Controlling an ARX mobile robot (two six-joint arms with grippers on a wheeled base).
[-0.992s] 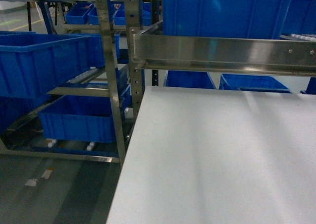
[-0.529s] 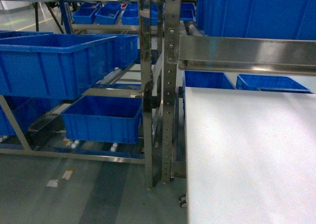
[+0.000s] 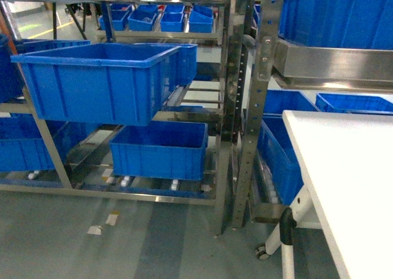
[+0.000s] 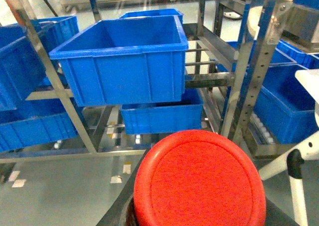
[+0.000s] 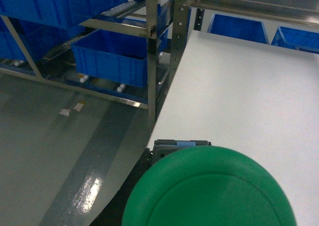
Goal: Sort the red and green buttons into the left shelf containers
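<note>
A red button (image 4: 199, 178) fills the bottom of the left wrist view, its round cap seen face-on at 6 o'clock, close under the camera. A green button (image 5: 212, 188) is seen the same way at 6 o'clock in the right wrist view, with a dark block just behind its cap at 12 o'clock. Neither gripper's fingers are shown, but the buttons are most likely clamped. Neither arm is seen in the head view. No readable writing is seen.

Beyond the red button, at 11 o'clock, a deep blue bin (image 4: 124, 61) is held tilted on a steel shelf (image 4: 47, 61), with a second bin (image 4: 162, 117) below it. Beyond the green button, a white table (image 5: 239, 96) is spread from 12 to 3 o'clock.
</note>
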